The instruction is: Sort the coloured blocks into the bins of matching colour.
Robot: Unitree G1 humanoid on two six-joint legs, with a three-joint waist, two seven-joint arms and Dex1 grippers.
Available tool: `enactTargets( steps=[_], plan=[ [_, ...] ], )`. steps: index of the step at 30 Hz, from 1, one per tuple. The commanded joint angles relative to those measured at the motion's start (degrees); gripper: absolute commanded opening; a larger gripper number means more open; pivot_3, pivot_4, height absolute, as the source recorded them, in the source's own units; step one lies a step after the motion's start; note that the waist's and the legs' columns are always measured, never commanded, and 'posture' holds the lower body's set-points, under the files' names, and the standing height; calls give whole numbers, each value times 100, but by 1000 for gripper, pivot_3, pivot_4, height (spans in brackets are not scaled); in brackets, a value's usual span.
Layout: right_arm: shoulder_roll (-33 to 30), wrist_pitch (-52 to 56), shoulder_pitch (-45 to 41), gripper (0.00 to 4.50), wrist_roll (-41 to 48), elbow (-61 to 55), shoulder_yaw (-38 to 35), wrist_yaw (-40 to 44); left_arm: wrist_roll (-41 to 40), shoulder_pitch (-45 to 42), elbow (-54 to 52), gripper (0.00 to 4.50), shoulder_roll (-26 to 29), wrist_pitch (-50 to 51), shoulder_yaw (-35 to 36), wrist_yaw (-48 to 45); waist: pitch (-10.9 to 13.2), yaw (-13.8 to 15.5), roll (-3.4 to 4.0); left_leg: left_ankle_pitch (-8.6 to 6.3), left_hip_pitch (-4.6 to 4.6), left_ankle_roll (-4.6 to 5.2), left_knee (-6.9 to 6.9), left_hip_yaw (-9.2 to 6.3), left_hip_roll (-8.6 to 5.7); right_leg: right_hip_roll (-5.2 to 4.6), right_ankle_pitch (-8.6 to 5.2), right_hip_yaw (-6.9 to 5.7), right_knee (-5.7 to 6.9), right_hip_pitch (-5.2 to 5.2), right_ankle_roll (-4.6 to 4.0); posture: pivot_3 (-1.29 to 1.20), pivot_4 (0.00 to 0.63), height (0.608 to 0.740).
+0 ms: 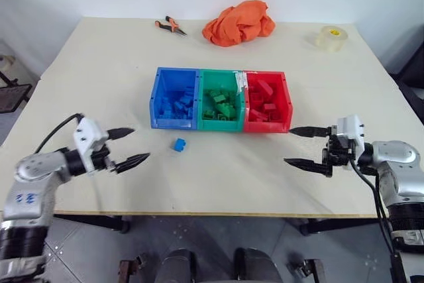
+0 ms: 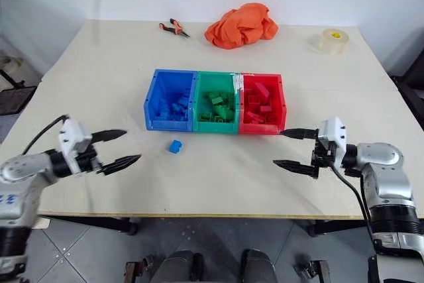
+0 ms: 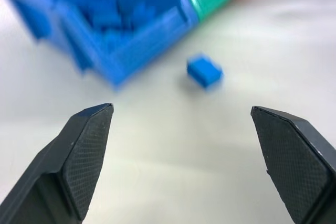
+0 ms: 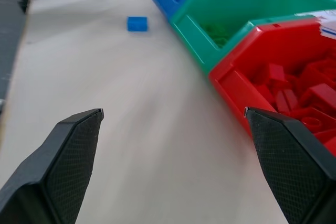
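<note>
Pale tabletop (image 1: 99, 84) stretches out before me, with the blue bin (image 1: 175, 106), green bin (image 1: 220, 109) and red bin (image 1: 266, 111) joined in a row at its middle. One blue block (image 1: 179, 144) lies loose just near of the blue bin. Both my left gripper (image 1: 130, 146) and right gripper (image 1: 306, 147) hang spread and empty. That block looks light, stiff and smooth; I'd pinch its flat sides.

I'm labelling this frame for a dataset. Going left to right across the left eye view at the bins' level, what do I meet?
Blue bin → green bin → red bin.
</note>
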Motion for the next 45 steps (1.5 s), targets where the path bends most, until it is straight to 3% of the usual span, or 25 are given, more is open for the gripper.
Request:
enactTargets(
  steps=[1,5,9,12,17,24,36,39,45],
  plan=[
    [-269,-31,33,4500,210,30,-308,300,-254,614,-326,4462,128,-1,413,-314,2,-1,3,-3,0,1,0,-1,0,-11,0,3,-2,0,0,0,150,740],
    [-338,-54,-20,4500,127,121,-291,280,-179,1239,-332,4462,163,-54,581,-444,2,-24,4,-6,2,-4,-2,-2,2,-18,-1,1,-4,1,-2,0,150,740],
    [-289,-63,-100,4500,96,148,-225,226,-241,1243,-530,4462,80,13,517,-304,2,-9,5,-7,1,-5,-1,-1,4,-20,-2,1,-3,-1,-3,0,150,740],
    [-249,-72,-128,4500,86,127,-195,202,-138,951,-630,4462,-45,18,265,-83,2,-3,6,-8,1,-3,-1,-2,1,-26,-2,1,-2,-1,-3,0,150,740],
    [-253,-84,-121,4500,68,77,-193,176,325,170,-964,4462,-537,100,-740,511,0,-6,9,-7,1,-2,-1,-2,-5,-26,-1,-3,1,2,-2,0,150,740],
    [-187,-22,7,4500,74,-168,-212,7,1306,-1266,-52,4462,-1367,279,-1902,1479,-2,20,8,-3,4,4,3,14,-7,20,1,-18,8,1,1,0,150,740],
    [-157,106,437,4500,170,-713,-369,-367,2115,-2091,1017,4462,-1924,423,-2639,1970,-5,162,5,-1,10,9,12,25,-11,19,4,-25,9,5,7,0,150,740],
    [-163,128,502,4500,181,-792,-380,-425,2094,-2060,955,3880,-1920,524,-2646,1920,-6,160,5,-1,9,12,14,23,-14,18,6,-24,7,7,10,0,150,740],
    [-175,116,518,4500,184,-814,-363,-503,2029,-1970,874,2065,-1789,477,-2548,1829,-7,141,6,-1,11,11,13,24,-11,21,5,-24,6,7,10,0,150,740]
  ],
)
